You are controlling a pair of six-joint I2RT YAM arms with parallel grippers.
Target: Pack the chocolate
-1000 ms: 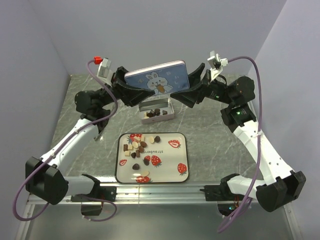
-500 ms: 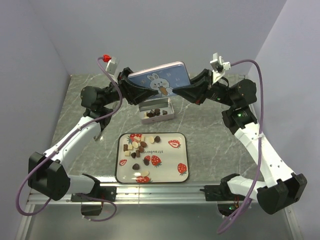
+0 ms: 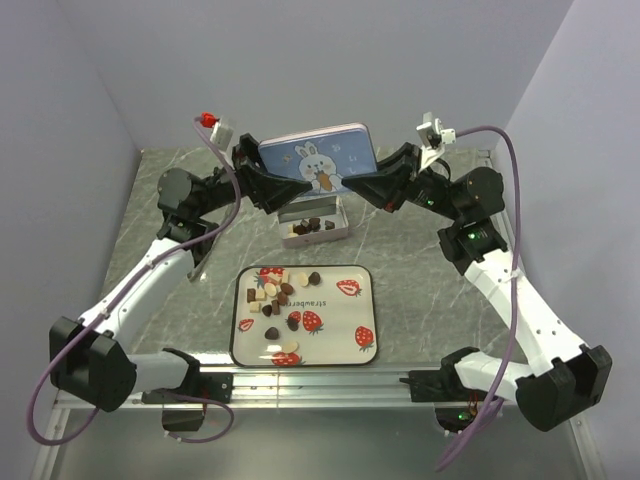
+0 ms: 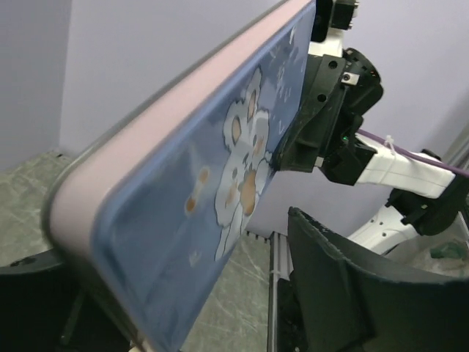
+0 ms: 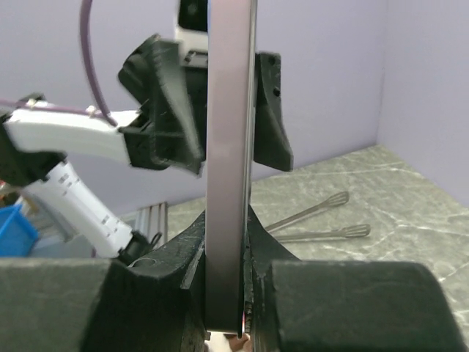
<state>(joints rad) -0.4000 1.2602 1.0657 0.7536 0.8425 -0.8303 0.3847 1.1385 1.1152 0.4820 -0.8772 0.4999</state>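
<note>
While 1 lid (image 3: pixel 318 163) hangs aloft, 1 tray (image 3: pixel 338 312) bears chocolate (image 3: pixel 276 296).

One word, "strawberry", upside down from above, on the white strawberry-print tray (image 3: pixel 338 318)

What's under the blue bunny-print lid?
A small white rectangular tin holding dark brown and cream chocolate pieces. The blue bunny-print lid hides the tin's far edge.

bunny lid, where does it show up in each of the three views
Top external: bunny lid upper centre, up over the tin.
Left wrist: lid fills the left, slanting to the top right, rabbit print showing.
Right wrist: lid edge-on, a thin vertical strip at centre.
Shared landmark: the grey marbled table.
</note>
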